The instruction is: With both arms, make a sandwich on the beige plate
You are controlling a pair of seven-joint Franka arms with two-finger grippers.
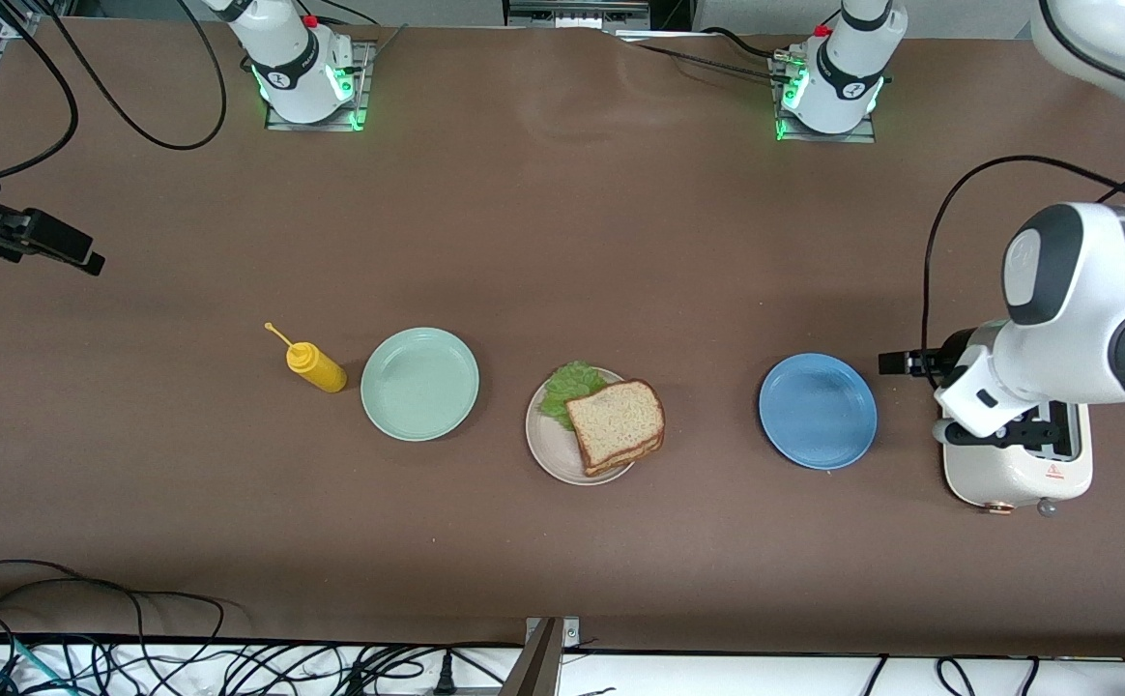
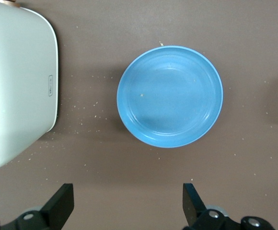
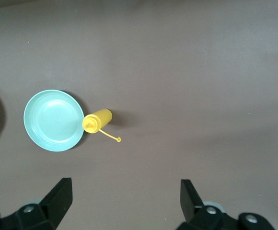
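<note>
Brown desk. Sandwich (image 1: 616, 423) sits assembled on beige plate (image 1: 555, 452), mid-desk between both arms. Left gripper (image 2: 128, 203) over toaster (image 1: 1015, 471), right gripper (image 3: 124, 201) high over its desk end; both fingers released, empty.

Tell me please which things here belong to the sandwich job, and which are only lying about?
Belonging to the job:
- sandwich, with lettuce showing
- beige plate under it
- left hand, open, over the table beside the blue plate
- right hand, open

Only lying about:
- mint green plate
- blue plate
- yellow bottle
- toaster
</note>
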